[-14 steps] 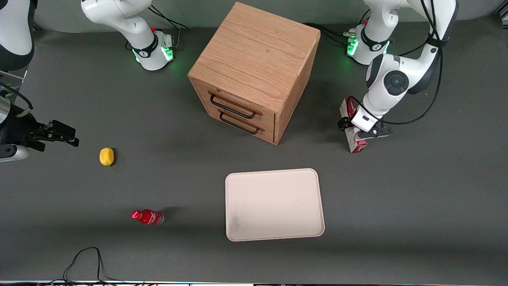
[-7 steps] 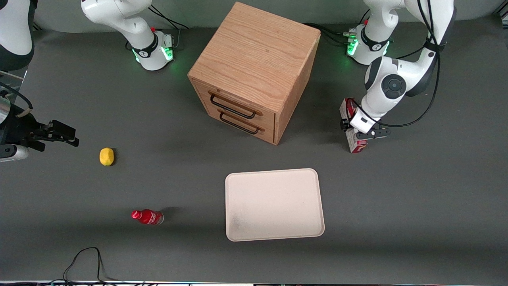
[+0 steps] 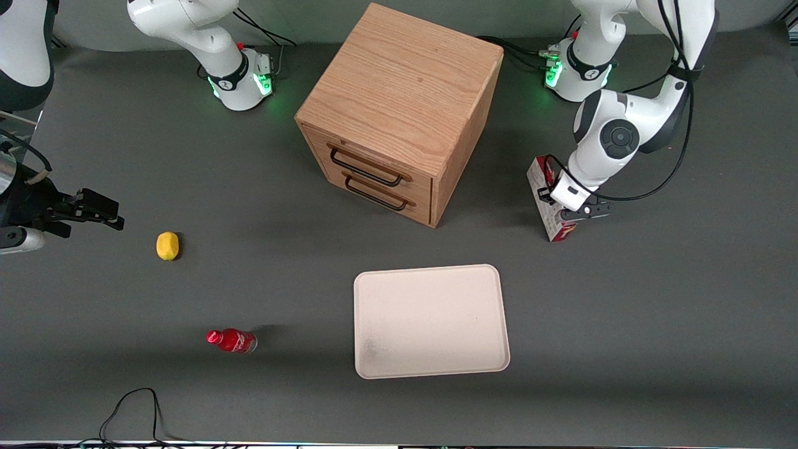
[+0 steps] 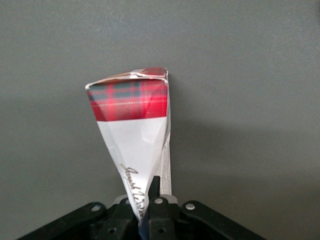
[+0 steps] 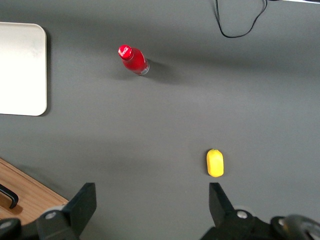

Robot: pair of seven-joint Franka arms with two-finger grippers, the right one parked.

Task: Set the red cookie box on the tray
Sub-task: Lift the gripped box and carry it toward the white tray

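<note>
While the tray [image 3: 430, 321] is lain flat on the table nearer the front camera than the gripper [image 3: 557, 211], well apart from it, the red cookie box [image 3: 543, 187] is clamped between the gripper's fingers [image 4: 154, 192] and is seen tilted, beside the oak cabinet [image 3: 399, 112].

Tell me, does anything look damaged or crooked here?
Yes. The long red cardboard cookie box, clamped in the left gripper beside the oak cabinet, looks pinched and creased at the grip, and it tilts.
</note>
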